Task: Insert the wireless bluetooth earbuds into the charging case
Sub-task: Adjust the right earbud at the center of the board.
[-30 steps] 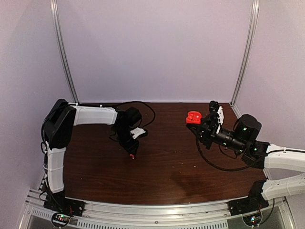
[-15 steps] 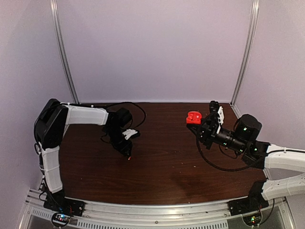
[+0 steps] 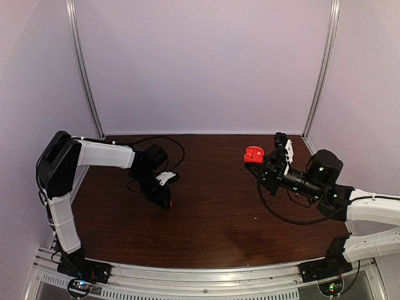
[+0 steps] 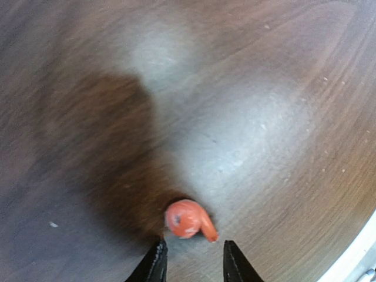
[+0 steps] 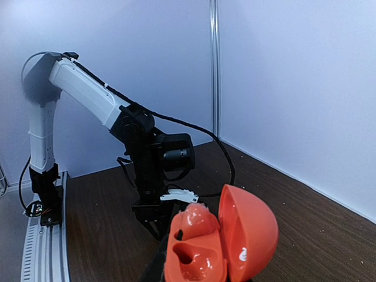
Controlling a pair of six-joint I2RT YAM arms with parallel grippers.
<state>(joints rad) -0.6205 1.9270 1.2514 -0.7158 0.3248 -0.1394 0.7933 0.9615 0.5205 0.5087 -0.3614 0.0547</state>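
Aluminium comes first: a ribbed rail [image 3: 206,275] runs along the near edge of the worktop [image 3: 219,231], with an arm base bolted near each end. Beyond it lies a broad stretch of bare dark wood, reaching back past mid-depth (the widest free room here).

At mid-depth on the left half, the left gripper [image 3: 166,201] points down close to the wood. Its jaws are narrow, and the red earbud [image 4: 187,219] lies on the wood just ahead of its open fingertips [image 4: 155,261]. The bud is in plain sight in the left wrist view. A pale strip cuts that view's lower right corner, where the wood ends; which edge it is I cannot tell.

Open wood keeps this gripper well apart from the other. Farther back on the right, the right gripper [image 3: 262,164] is clamped on the charging case [image 3: 254,154], near the back right corner. The case's red lid is hinged open and its moulded sockets face the wrist camera.

A black cable [image 3: 181,145] loops behind the left arm toward the back wall [image 3: 200,75]. Two metal posts [image 3: 84,75] stand in the back corners.
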